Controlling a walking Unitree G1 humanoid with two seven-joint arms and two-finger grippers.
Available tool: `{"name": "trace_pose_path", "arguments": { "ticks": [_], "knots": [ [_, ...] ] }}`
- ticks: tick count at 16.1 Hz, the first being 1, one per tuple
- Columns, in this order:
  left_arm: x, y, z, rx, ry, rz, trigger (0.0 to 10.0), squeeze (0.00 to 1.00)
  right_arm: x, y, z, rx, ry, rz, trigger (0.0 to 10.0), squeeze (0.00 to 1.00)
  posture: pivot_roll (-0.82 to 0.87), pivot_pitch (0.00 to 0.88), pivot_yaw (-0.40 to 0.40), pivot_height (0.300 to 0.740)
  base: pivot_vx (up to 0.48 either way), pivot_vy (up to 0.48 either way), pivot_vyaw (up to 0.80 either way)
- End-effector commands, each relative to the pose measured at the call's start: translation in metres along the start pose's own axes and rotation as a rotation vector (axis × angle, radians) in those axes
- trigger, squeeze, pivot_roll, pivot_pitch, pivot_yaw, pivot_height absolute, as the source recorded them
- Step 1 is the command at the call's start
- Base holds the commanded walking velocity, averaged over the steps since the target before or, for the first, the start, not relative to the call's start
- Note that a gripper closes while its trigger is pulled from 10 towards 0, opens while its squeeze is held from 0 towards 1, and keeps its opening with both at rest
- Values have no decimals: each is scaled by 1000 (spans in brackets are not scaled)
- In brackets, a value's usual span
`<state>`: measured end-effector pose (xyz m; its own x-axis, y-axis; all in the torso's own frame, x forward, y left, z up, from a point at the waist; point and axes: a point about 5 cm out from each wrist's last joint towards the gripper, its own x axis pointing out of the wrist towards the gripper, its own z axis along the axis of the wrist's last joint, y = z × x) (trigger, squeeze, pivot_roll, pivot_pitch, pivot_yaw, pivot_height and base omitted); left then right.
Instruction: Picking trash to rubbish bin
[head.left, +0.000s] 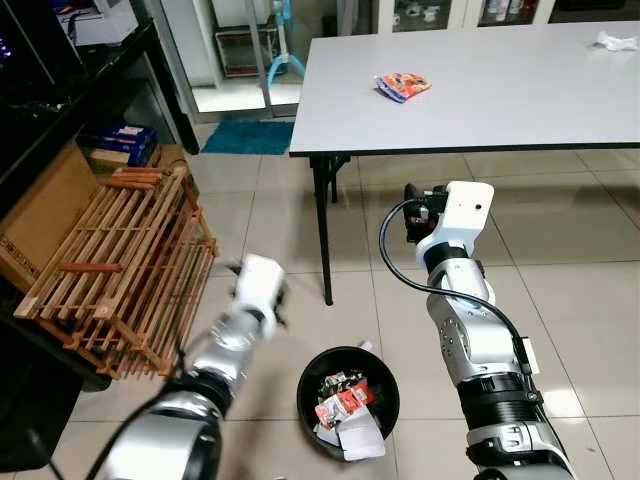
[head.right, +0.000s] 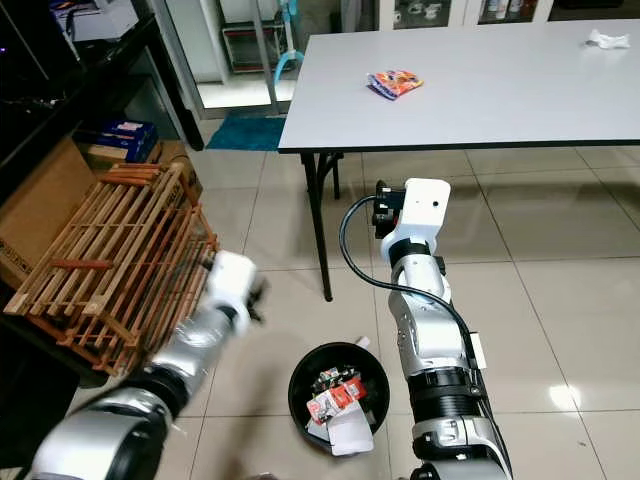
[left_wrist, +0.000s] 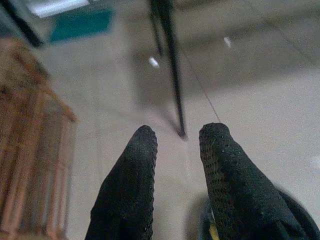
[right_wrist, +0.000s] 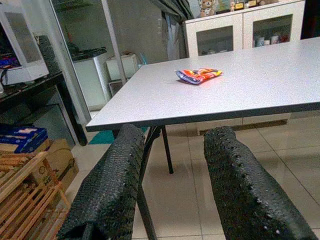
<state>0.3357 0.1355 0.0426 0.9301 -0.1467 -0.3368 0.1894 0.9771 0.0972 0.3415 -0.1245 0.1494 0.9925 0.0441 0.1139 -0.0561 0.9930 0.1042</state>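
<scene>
Right gripper (right_wrist: 172, 165): raised in front of the counter edge, pointing toward it; jaws parted w/ a clear gap, nothing betw. them. Seen from the head views as a white wrist block w/ black cable looped beside it.
Left gripper (left_wrist: 175, 150): high over the floor, left of the bin; jaws apart by a narrow gap, holding nothing. Blurred in the head views.
Left fingers (left_wrist: 135, 180): black, dotted pads, aimed at the foot of the counter leg.
Snack wrapper (head.left: 402, 86): orange-red-blue packet lying flat on the counter, near its left end, well apart from both grippers and from the bin.
Crumpled tissue (head.left: 615, 41): white, at the far right end of the counter.
Counter (head.left: 520, 100): long pale grey top, black folding leg (head.left: 323, 220) at its left end.
Rubbish bin (head.left: 312, 375): round, black, on the floor in front of the counter leg, betw. the two arms; red-white wrappers and white paper inside.
Wooden crate (head.left: 120, 270): slatted, tilted, on the floor left of the bin, resting against dark shelving.
Cardboard box (head.left: 45, 215): brown, just left of the crate.
Teal mat (head.left: 248, 137): on the floor beyond the counter's left end, by a doorway.
Cabinet (right_wrist: 240, 30): white, glass doors, behind the counter; contents too small to tell.
Floor (head.left: 580, 260): glossy beige tiles.
</scene>
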Motion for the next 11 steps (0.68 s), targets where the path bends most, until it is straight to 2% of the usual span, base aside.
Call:
{"name": "trace_pose_path", "arguments": {
  "ticks": [1,4,5,6,9,11],
  "knots": [
    [1,16,21,-34,-117,85,10000,0,2,3,2,6,-2,10,10000,0,-33,13,110,740,0,0,0],
    [-4,29,62,-36,-376,194,10000,0,3,0,4,11,-17,1,10000,0,-25,6,104,740,0,0,0],
    [-5,30,67,-32,-411,210,10000,0,3,0,5,13,-22,-2,10000,0,-25,5,103,740,0,0,0],
    [-11,28,88,13,-535,227,10000,0,4,-1,9,23,-51,-9,10000,0,-25,0,104,740,0,0,0],
    [-21,26,94,27,-614,256,10000,0,5,-3,11,23,-62,-16,10000,0,-17,0,102,740,0,0,0],
    [-23,28,86,-11,-594,295,10000,0,6,-2,12,24,-68,-9,10000,0,-11,0,96,740,0,0,0]
  ]
}}
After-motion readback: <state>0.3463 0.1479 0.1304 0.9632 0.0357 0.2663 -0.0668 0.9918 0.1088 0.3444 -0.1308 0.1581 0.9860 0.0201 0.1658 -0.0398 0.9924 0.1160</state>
